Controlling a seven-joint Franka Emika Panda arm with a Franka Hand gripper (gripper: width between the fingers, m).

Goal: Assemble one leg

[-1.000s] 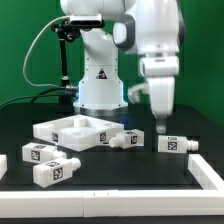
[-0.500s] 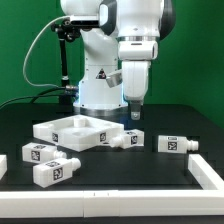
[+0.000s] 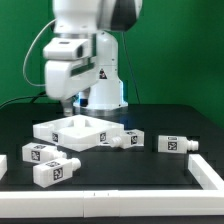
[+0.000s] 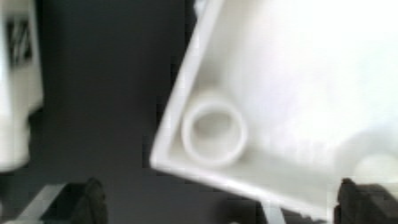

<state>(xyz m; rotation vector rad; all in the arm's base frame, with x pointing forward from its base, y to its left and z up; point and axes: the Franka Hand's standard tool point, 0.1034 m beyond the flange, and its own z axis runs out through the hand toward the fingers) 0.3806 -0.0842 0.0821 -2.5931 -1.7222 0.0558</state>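
Several white tagged legs lie on the black table: one [image 3: 175,145] at the exterior view's right, one [image 3: 125,138] against the large white tray-like panel [image 3: 80,130], and two at the left [image 3: 42,155] [image 3: 55,172]. My gripper [image 3: 60,108] hangs above the panel's left part. In the wrist view my gripper [image 4: 222,203] is open and empty, with the dark fingertips [image 4: 80,200] far apart. Below it lies the panel [image 4: 285,90] with a round hole [image 4: 217,130]. A tagged white leg [image 4: 15,90] shows blurred at the picture's edge.
A white raised strip [image 3: 120,198] runs along the table's front, with a white piece at the exterior view's right [image 3: 208,170] and another at the left edge [image 3: 3,165]. The robot's base [image 3: 100,90] stands behind the panel.
The arm has swung from above the right-hand leg across to the exterior view's left and now hangs over the panel's left part. No part on the table has moved.
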